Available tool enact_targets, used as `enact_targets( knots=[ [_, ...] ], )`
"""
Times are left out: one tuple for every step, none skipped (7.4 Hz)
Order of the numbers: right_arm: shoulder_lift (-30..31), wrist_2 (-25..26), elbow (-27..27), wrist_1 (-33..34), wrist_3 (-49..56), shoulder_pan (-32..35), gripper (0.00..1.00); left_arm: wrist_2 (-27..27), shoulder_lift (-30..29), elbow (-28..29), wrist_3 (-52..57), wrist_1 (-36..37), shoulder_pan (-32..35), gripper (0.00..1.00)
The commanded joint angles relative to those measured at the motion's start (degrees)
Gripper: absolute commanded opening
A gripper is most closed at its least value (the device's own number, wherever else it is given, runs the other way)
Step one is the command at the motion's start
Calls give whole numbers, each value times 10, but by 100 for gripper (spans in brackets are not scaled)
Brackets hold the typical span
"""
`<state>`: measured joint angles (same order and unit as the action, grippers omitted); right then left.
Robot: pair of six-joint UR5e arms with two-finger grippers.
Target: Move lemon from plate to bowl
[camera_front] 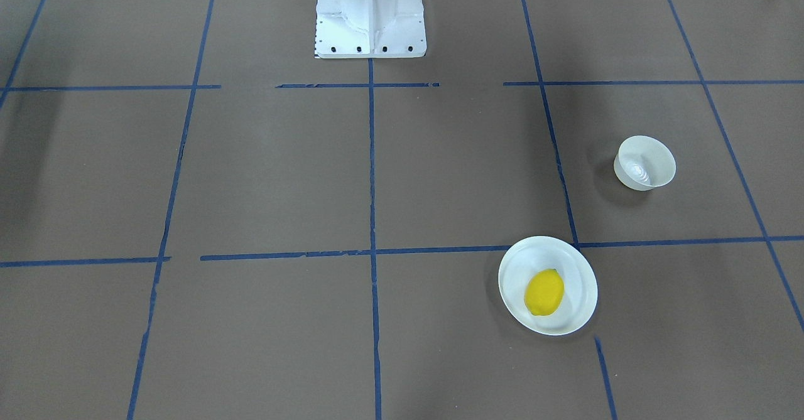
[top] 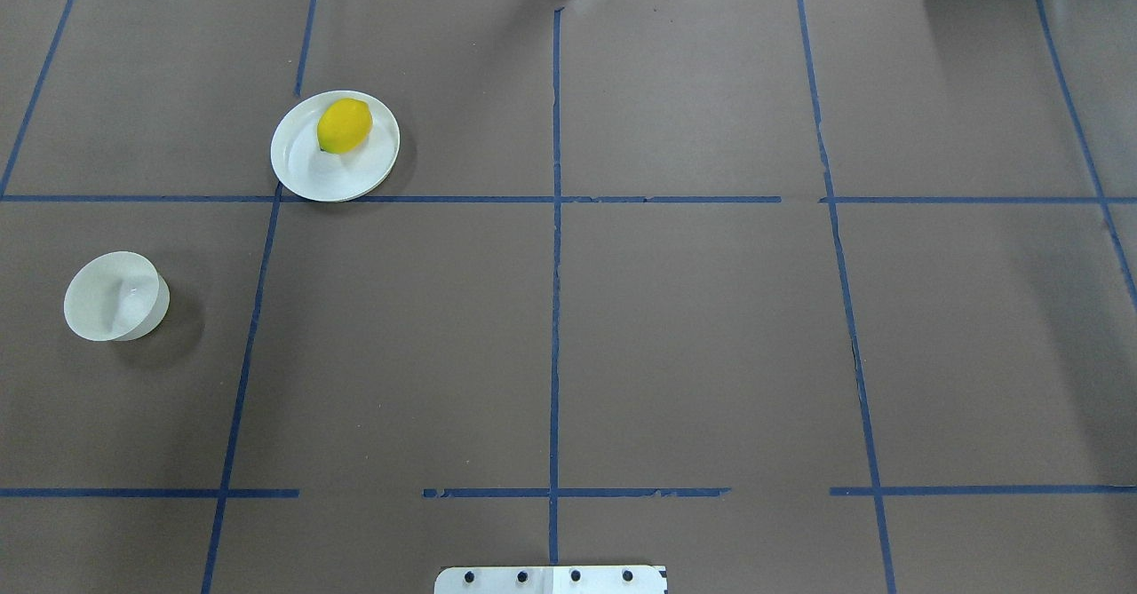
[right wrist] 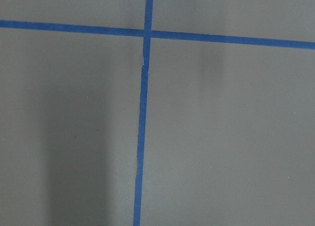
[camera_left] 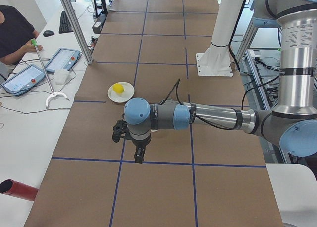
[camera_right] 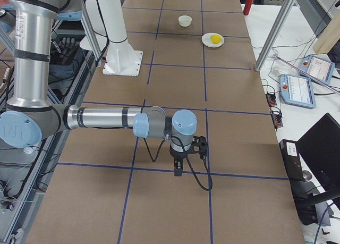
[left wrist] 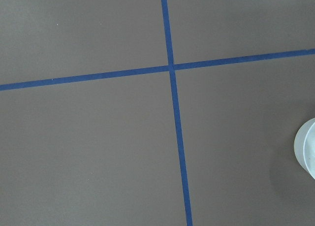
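Observation:
The yellow lemon (camera_front: pixel 544 292) lies on the white plate (camera_front: pixel 575 263), on the robot's left side of the table; both also show in the overhead view, the lemon (top: pixel 344 125) on the plate (top: pixel 302 172). The empty white bowl (camera_front: pixel 646 162) stands apart from the plate, closer to the robot's side and further left (top: pixel 115 297). Its edge shows in the left wrist view (left wrist: pixel 307 149). My left gripper (camera_left: pixel 138 155) hangs above the table, well short of the plate. My right gripper (camera_right: pixel 178 169) hangs over the right side of the table. I cannot tell whether either is open or shut.
Blue tape lines grid the brown table. The white robot base (camera_front: pixel 370 15) stands at the middle of the robot's edge. Metal posts (camera_left: pixel 74 24), tablets (camera_left: pixel 62 60) and a seated person (camera_left: pixel 15 31) are beside the table. A red cylinder (camera_left: pixel 17 190) lies off its corner.

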<state>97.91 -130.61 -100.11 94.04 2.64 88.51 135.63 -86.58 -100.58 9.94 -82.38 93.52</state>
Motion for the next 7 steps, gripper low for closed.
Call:
enact_targets(
  knots=[
    [0, 0, 1, 0, 0, 0, 100, 4, -4, -4, 3, -6, 0, 100],
    [0, 0, 0, 0, 0, 0, 100, -22, 0, -8, -1, -8, -1, 100],
    [0, 0, 0, 0, 0, 0, 100, -29, -2, -4, -6, -12, -4, 100],
    [0, 0, 0, 0, 0, 0, 100, -24, -1, -2, -5, -32, -4, 100],
    [0, 0, 0, 0, 0, 0, 100, -2, -1, -7, -16, -89, -15, 100],
    [0, 0, 0, 0, 0, 0, 100, 53, -3, -8, -79, -109, -40, 100],
    [0, 0, 0, 0, 0, 0, 100, 55, -23, -8, -146, -166, -87, 100]
  ],
)
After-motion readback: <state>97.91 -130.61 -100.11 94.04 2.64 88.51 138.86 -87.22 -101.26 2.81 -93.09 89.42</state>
